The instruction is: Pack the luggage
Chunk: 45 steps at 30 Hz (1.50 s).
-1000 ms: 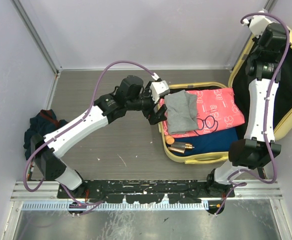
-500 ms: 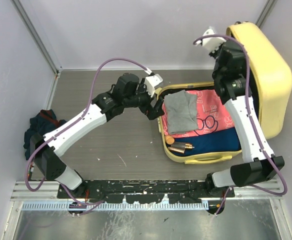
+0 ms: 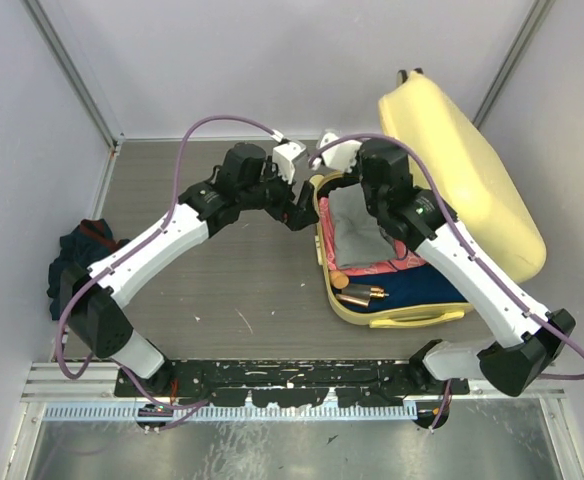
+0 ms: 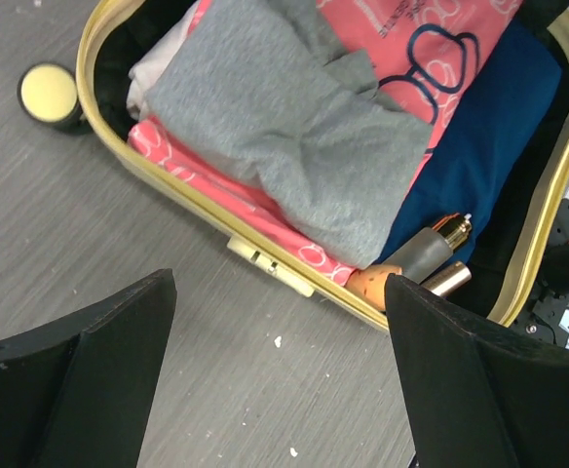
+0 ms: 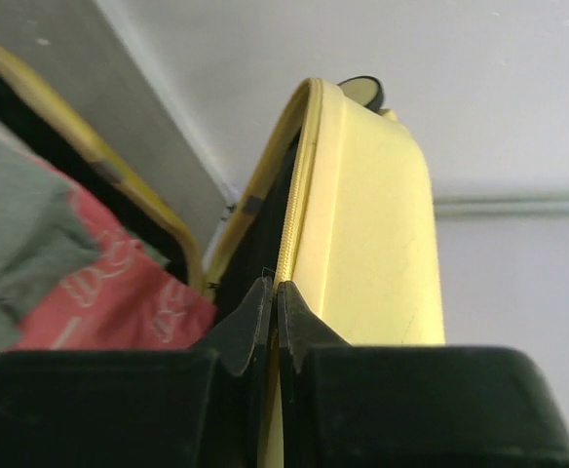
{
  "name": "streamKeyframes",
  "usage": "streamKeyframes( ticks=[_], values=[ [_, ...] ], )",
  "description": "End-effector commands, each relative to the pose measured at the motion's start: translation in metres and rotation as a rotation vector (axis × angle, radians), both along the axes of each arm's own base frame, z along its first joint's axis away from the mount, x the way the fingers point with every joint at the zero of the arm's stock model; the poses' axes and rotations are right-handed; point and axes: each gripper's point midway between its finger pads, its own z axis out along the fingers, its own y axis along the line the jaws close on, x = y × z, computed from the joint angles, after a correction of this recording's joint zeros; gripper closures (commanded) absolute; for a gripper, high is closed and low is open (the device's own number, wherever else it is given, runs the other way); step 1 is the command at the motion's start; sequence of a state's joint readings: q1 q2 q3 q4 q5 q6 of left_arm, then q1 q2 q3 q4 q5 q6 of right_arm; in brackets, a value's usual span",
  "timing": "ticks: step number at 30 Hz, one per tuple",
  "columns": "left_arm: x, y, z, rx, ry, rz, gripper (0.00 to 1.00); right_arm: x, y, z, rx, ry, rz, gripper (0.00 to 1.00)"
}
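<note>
Two tools: right tool [image 5: 270,310] pinched shut on luggage [image 3: 462,180] lid rim, lid half-raised behind it, packed base beneath on worktop [image 3: 222,290]; left tool [image 4: 277,288] wide, empty, just outside base rim.

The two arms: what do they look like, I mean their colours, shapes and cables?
The left arm and the right arm look alike: white shells on the long links, rounded black joints, and a white block at the wrist. A purple cable loops along each arm. The left claw and the right claw have matte black, wedge-shaped fingers.
</note>
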<state>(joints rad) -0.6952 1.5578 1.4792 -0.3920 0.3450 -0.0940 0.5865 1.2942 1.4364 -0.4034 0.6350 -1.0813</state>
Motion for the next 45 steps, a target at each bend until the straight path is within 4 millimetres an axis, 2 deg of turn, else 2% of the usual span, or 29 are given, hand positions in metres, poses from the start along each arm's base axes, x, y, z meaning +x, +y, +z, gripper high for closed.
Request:
streamKeyframes(
  ticks=[1, 6, 9, 10, 13, 15, 17, 19, 22, 25, 27, 31, 34, 35, 38, 40, 42, 45],
  values=[
    [0.014, 0.012, -0.004, -0.052, 0.045, 0.059, 0.12, -0.033, 0.010, -0.019, 0.057, 0.101, 0.032, 0.91],
    [0.019, 0.043, -0.026, -0.017, 0.093, 0.128, 0.17, -0.066, 0.064, -0.054, 0.232, 0.312, 0.220, 0.90],
    [0.016, 0.067, -0.045, 0.017, 0.124, 0.184, 0.17, -0.095, 0.097, -0.076, 0.374, 0.485, 0.352, 0.87],
    [0.015, 0.074, -0.052, 0.026, 0.140, 0.202, 0.17, -0.109, 0.111, -0.081, 0.423, 0.548, 0.425, 0.86],
    [0.010, 0.092, -0.069, 0.044, 0.181, 0.242, 0.17, -0.139, 0.132, -0.087, 0.534, 0.662, 0.554, 0.77],
    [0.005, 0.093, -0.075, 0.046, 0.196, 0.228, 0.17, -0.162, 0.147, -0.085, 0.586, 0.740, 0.669, 0.65],
    [-0.001, 0.089, -0.079, 0.033, 0.213, 0.189, 0.17, -0.175, 0.157, -0.073, 0.653, 0.758, 0.742, 0.50],
    [-0.006, 0.084, -0.081, 0.017, 0.230, 0.159, 0.18, -0.173, 0.160, -0.061, 0.713, 0.731, 0.746, 0.41],
    [-0.010, 0.077, -0.085, 0.003, 0.265, 0.120, 0.21, -0.151, 0.150, -0.044, 0.801, 0.693, 0.672, 0.40],
    [-0.010, 0.074, -0.088, 0.000, 0.278, 0.104, 0.22, -0.118, 0.117, -0.034, 0.883, 0.673, 0.570, 0.40],
    [-0.009, 0.072, -0.088, 0.000, 0.280, 0.094, 0.23, -0.093, 0.085, -0.028, 0.911, 0.636, 0.480, 0.40],
    [-0.006, 0.070, -0.085, -0.004, 0.274, 0.091, 0.23, -0.046, 0.000, -0.026, 0.909, 0.565, 0.289, 0.40],
    [-0.003, 0.071, -0.084, -0.001, 0.264, 0.099, 0.23, -0.024, -0.079, -0.035, 0.919, 0.538, 0.126, 0.40],
    [-0.002, 0.071, -0.084, 0.001, 0.260, 0.104, 0.23, -0.016, -0.107, -0.046, 0.923, 0.548, 0.063, 0.40],
    [-0.001, 0.072, -0.084, 0.002, 0.260, 0.116, 0.23, -0.010, -0.188, -0.062, 0.854, 0.524, -0.093, 0.41],
    [-0.002, 0.071, -0.084, -0.012, 0.268, 0.110, 0.23, -0.008, -0.230, -0.076, 0.780, 0.519, -0.165, 0.42],
    [-0.003, 0.069, -0.083, -0.031, 0.277, 0.107, 0.23, -0.007, -0.264, -0.089, 0.723, 0.525, -0.223, 0.43],
    [-0.002, 0.068, -0.080, -0.053, 0.290, 0.109, 0.23, -0.005, -0.301, -0.108, 0.667, 0.552, -0.296, 0.43]
  ],
)
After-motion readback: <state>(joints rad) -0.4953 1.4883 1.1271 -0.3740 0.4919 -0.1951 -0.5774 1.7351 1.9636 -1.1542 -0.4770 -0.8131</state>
